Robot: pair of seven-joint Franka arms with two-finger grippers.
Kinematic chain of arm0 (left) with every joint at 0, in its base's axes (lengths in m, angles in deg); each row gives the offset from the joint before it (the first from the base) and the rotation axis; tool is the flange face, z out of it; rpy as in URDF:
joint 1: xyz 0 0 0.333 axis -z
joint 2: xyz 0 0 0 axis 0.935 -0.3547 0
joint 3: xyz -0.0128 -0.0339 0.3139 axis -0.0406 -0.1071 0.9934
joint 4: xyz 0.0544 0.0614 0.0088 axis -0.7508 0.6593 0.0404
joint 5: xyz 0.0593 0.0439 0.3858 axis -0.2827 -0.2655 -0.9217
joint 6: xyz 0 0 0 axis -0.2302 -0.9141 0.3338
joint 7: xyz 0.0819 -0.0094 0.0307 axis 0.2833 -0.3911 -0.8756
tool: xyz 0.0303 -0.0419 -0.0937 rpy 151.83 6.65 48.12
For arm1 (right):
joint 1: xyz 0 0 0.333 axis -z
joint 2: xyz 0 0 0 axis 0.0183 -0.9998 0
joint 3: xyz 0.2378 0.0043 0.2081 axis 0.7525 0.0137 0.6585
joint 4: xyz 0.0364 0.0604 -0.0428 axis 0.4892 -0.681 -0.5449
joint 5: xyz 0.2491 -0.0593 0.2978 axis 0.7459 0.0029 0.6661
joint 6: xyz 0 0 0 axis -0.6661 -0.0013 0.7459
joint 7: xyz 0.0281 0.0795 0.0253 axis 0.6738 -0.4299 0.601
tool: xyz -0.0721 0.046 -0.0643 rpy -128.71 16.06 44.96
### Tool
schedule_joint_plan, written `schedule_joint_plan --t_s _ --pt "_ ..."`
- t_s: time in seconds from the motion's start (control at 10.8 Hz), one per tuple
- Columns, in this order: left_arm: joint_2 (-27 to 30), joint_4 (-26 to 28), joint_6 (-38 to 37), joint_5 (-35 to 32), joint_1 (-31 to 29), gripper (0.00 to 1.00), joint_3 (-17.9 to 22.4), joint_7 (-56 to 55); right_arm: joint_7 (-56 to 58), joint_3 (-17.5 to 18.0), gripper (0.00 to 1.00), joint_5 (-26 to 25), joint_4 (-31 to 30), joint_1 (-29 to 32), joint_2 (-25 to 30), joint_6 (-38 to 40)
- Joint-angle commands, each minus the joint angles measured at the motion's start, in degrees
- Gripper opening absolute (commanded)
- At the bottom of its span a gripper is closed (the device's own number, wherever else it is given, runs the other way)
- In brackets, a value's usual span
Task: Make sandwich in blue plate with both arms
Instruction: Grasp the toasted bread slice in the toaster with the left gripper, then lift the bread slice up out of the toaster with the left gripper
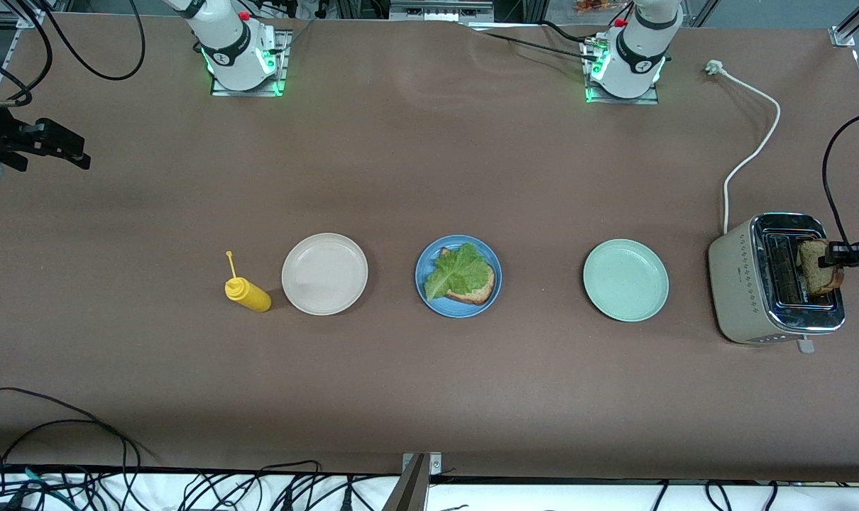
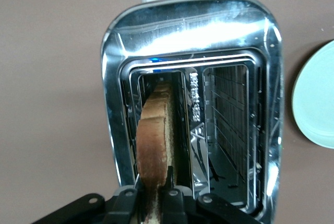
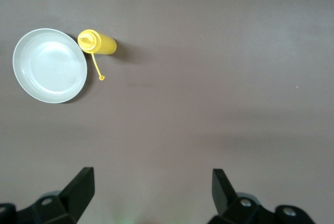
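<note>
The blue plate (image 1: pixel 424 264) lies mid-table and holds one brown bread slice (image 1: pixel 480 291) with a green lettuce leaf (image 1: pixel 458 270) on top. A second bread slice (image 1: pixel 816 270) (image 2: pixel 154 140) stands on edge in the toaster (image 1: pixel 756 284) (image 2: pixel 193 31), in the slot away from the plates, with its top sticking out. My left gripper (image 1: pixel 838 255) (image 2: pixel 153 174) is shut on that slice's upper edge, one finger on each face. My right gripper (image 1: pixel 74 152) (image 3: pixel 151 174) waits open over bare table at the right arm's end, holding nothing.
A pale green plate (image 1: pixel 625 279) (image 2: pixel 315 98) lies between the toaster and the blue plate. A beige plate (image 1: pixel 324 273) (image 3: pixel 49 65) and a yellow squeeze bottle (image 1: pixel 248 294) (image 3: pixel 96 43) lie toward the right arm's end. The toaster's white cord (image 1: pixel 756 142) runs toward the bases.
</note>
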Motion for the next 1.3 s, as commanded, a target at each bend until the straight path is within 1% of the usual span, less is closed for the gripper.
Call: schedule_joint_plan --t_s 0.0,0.19,0.37,0.46,0.56,0.74,0.83,0.93,1.02,1.11,1.2 --pt "4.27 -1.48 -5.73 -0.42 0.34 0.0 -1.03 -1.13 -0.1 -0.18 1.0 -0.92 1.43 -0.37 -0.43 1.34" --pt "6.56 -2.87 -9.59 -0.95 0.69 0.0 -2.09 -1.13 -0.1 -0.18 1.0 -0.92 1.43 -0.45 -0.43 1.34" --pt "7.27 -8.21 -16.69 -0.69 2.01 0.0 -3.57 -1.13 -0.1 -0.09 1.0 -0.92 1.43 -0.37 -0.43 1.34" --pt "7.45 -10.59 -19.16 -0.78 2.19 0.0 -6.63 -1.22 -0.1 -0.18 1.0 -0.92 1.43 -0.45 -0.43 1.34" --pt "7.89 -11.66 -20.58 -0.78 2.19 0.0 -9.53 -1.13 -0.1 -0.09 1.0 -0.92 1.43 -0.45 -0.43 1.34" --pt "9.03 -11.76 -21.21 0.1 2.19 0.0 -15.86 -0.96 -0.1 -0.09 1.0 -0.92 1.43 -0.45 -0.43 1.34" --pt "8.69 -11.76 -21.12 1.14 2.19 0.0 -19.28 -0.78 -0.1 -0.09 1.0 -0.92 1.43 -0.45 -0.43 1.43" --pt "8.07 -10.98 -21.12 4.37 2.54 0.0 -21.75 -1.04 -0.1 -0.09 1.0 -0.92 1.43 -0.45 -0.43 1.34" --pt "6.24 -10.62 -21.12 7.28 4.28 0.0 -23.0 -1.22 -0.02 -0.09 1.0 -0.92 1.43 -0.45 -0.43 1.43" --pt "3.87 -11.05 -20.95 11.22 7.34 0.0 -23.01 -1.57 -0.01 -0.09 1.0 -0.92 1.43 -0.45 -0.43 1.43" --pt "1.15 -11.14 -20.51 16.22 9.29 0.0 -23.01 -4.88 -0.01 -0.09 1.0 -1.01 1.43 -0.45 -0.43 1.43"
